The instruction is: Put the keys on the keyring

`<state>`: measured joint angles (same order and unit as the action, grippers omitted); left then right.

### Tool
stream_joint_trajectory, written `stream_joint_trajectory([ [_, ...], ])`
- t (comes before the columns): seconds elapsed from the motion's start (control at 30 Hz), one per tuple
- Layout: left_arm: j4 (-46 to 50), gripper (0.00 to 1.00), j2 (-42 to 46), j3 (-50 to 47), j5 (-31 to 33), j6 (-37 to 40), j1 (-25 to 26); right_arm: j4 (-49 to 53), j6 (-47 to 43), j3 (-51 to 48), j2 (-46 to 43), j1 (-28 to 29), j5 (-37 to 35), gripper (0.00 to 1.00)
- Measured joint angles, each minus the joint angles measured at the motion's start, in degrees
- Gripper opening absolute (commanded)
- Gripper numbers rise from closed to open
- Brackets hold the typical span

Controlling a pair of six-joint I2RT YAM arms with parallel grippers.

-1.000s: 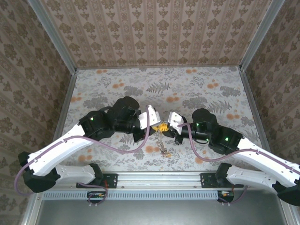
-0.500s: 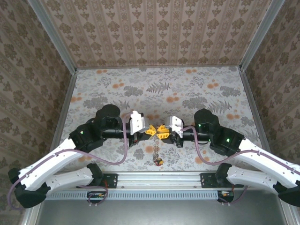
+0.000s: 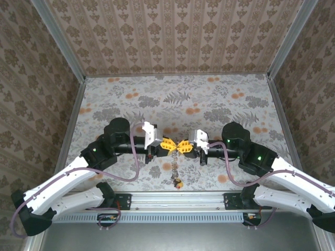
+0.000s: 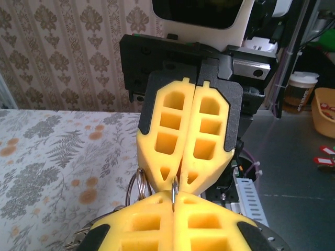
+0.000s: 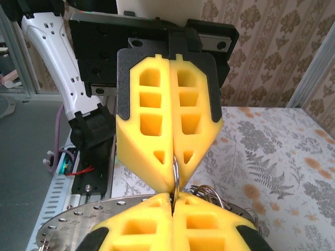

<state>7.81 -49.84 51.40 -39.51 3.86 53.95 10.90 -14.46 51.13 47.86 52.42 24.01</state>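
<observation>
My left gripper [image 3: 172, 146] and right gripper [image 3: 183, 147] meet tip to tip above the table's near middle. Both are shut on one thin metal ring [image 4: 174, 189] of the keyring, edge-on between the yellow pads. The same ring [image 5: 176, 172] shows in the right wrist view, pinched by my right gripper [image 5: 172, 201] below and the left fingers [image 5: 167, 125] above. My left gripper [image 4: 174, 203] shows low in its own view. The keyring's chain [image 3: 174, 166] hangs down from the grip. A key [image 3: 178, 182] with red and yellow on it dangles at its end. More rings [image 5: 212, 196] bunch beside the grip.
The flowered table [image 3: 220, 99] stretches away behind the grippers, boxed in by patterned walls [image 3: 172, 31] on three sides. A metal rail [image 3: 178, 199] runs along the near edge just below the hanging key. A cup [image 4: 299, 90] and an orange bin [image 4: 325, 111] stand outside the cell.
The left arm has turned its gripper, and the two grippers have risen a little. The chain and key now hang closer to the near rail.
</observation>
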Motion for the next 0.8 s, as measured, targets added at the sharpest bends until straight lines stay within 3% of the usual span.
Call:
stream_joint_trajectory([
  [0.07,0.15,0.01,-0.24,0.46,-0.2,-0.02,0.07,-0.85,-0.02,-0.63,-0.85,0.0,-0.02,0.0],
  [0.2,10.01,0.24,-3.58,7.37,4.07,2.23,1.57,-1.31,-0.17,-1.4,-1.64,0.0,-1.31,0.0],
  [0.3,17.9,0.27,-6.49,13.35,9.29,4.79,2.67,-1.31,-0.24,-1.38,-1.6,0.0,-3.37,0.0],
  [0.5,29.2,0.24,-11.54,19.67,18.82,7.58,5.4,1.33,-0.39,-1.05,0.85,0.0,-8.52,0.0],
  [0.73,33.46,0.0,-14.56,21.35,22.71,9.31,6.82,4.33,-0.59,-0.85,1.79,0.0,-10.16,0.0],
  [0.8,33.59,0.0,-14.71,21.44,22.88,9.75,6.84,4.59,-0.61,-0.7,2.03,0.0,-10.23,0.0],
])
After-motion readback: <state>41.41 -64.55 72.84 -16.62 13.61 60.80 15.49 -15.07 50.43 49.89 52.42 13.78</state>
